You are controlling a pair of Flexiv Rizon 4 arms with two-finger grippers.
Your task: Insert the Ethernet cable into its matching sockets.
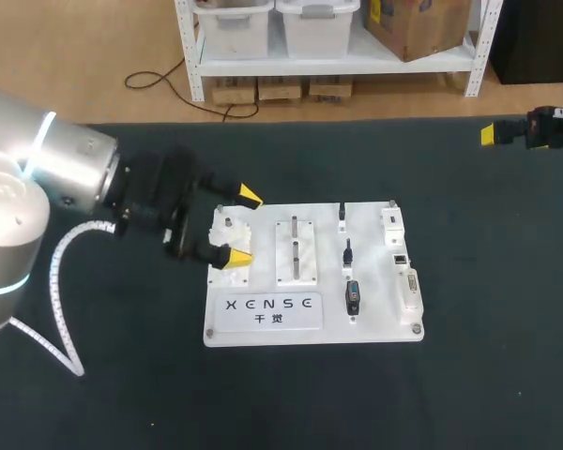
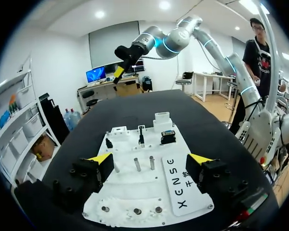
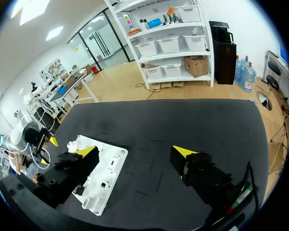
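The left gripper [image 1: 244,227] stood released above the white plastic board [image 1: 380,309], at its left end. The right gripper [image 3: 135,151] was likewise released, well apart. The short black cable [image 1: 348,251] lay mid-board, near the edge sockets [image 1: 400,258]. Advised: approach squarely and grasp the plug body.

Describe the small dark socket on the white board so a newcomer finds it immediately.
On the dark table lies a white board; follow its right edge, away from the left claw. Three fittings line that edge: a white block farthest from the robot, a long pale connector nearest, and the small dark socket between them, the only dark, squarish one.
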